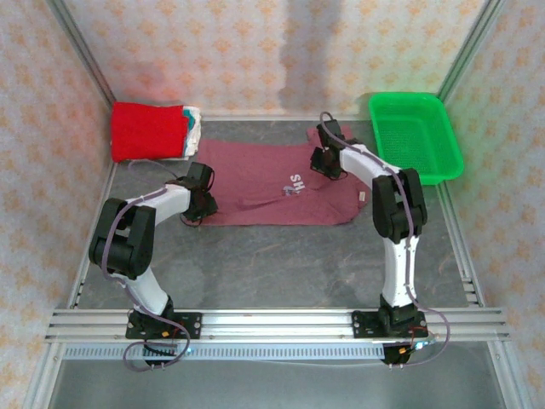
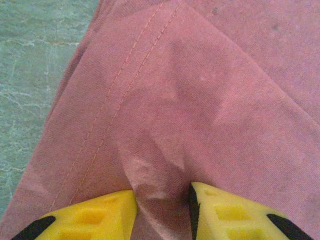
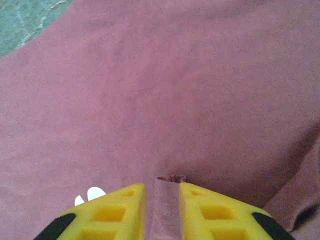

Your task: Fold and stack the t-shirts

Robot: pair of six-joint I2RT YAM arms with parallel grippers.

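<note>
A maroon short-sleeved cloth t-shirt (image 1: 272,183) is seen spread mid-way across the grey tabletop (image 1: 281,264), its left edge clamped in the left gripper (image 2: 162,200) and a fold near its far edge clamped in the right gripper (image 3: 162,195). A bright red folded shirt (image 1: 149,129) lies at the far-left corner, and a green plastic basket (image 1: 415,136) at the far-right.

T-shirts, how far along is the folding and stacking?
Done: a folded stack, red shirt on top, sits at the far left corner. In hand: the maroon shirt lies on the table, left gripper and right gripper each pinching its cloth. Left: finish folding it and add it to the stack.
</note>
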